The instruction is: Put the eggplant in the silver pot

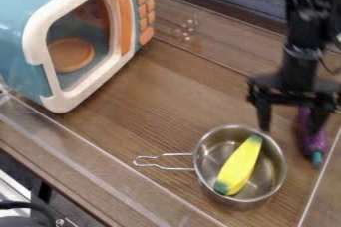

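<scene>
The purple eggplant lies on the wooden table near the right edge, its green stem cap toward the front. My gripper hangs open right over it, one finger just left of it and the other finger crossing in front of its upper part. The silver pot sits at the front centre, its wire handle pointing left. A yellow-green oblong toy rests inside the pot.
A teal-and-white toy microwave with an orange button panel fills the back left. A clear plastic rim runs along the table's front and right edges.
</scene>
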Motion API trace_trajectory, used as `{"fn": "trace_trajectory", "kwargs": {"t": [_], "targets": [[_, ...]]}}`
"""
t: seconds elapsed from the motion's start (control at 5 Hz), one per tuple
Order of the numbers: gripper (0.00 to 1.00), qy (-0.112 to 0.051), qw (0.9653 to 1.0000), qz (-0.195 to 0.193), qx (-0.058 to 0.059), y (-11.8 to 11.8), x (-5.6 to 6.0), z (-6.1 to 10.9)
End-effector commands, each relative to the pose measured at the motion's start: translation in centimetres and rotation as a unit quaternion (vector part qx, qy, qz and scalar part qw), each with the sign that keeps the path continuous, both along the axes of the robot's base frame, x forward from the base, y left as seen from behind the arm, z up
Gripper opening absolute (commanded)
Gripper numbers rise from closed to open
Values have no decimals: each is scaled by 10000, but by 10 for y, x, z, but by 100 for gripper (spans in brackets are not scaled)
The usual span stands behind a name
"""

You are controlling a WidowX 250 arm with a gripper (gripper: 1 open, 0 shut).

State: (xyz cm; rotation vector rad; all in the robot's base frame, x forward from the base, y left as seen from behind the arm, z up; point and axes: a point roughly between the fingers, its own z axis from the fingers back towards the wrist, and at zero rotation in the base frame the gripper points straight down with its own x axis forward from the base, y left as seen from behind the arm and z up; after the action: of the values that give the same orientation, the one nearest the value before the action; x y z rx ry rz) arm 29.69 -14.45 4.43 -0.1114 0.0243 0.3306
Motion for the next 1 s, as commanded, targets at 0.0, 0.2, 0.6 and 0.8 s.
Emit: {"fn": "trace_trajectory", "kwargs": {"t": [0.0, 0.2, 0.6, 0.8], "targets": [[100, -405, 9990, 137, -149, -10, 20, 2], [100, -544, 9981, 250, -142, -8, 31, 0], [100, -752, 9923, 984, -105, 1, 36, 30], [100, -893, 9896, 1119, -168, 7, 30, 32]]}}
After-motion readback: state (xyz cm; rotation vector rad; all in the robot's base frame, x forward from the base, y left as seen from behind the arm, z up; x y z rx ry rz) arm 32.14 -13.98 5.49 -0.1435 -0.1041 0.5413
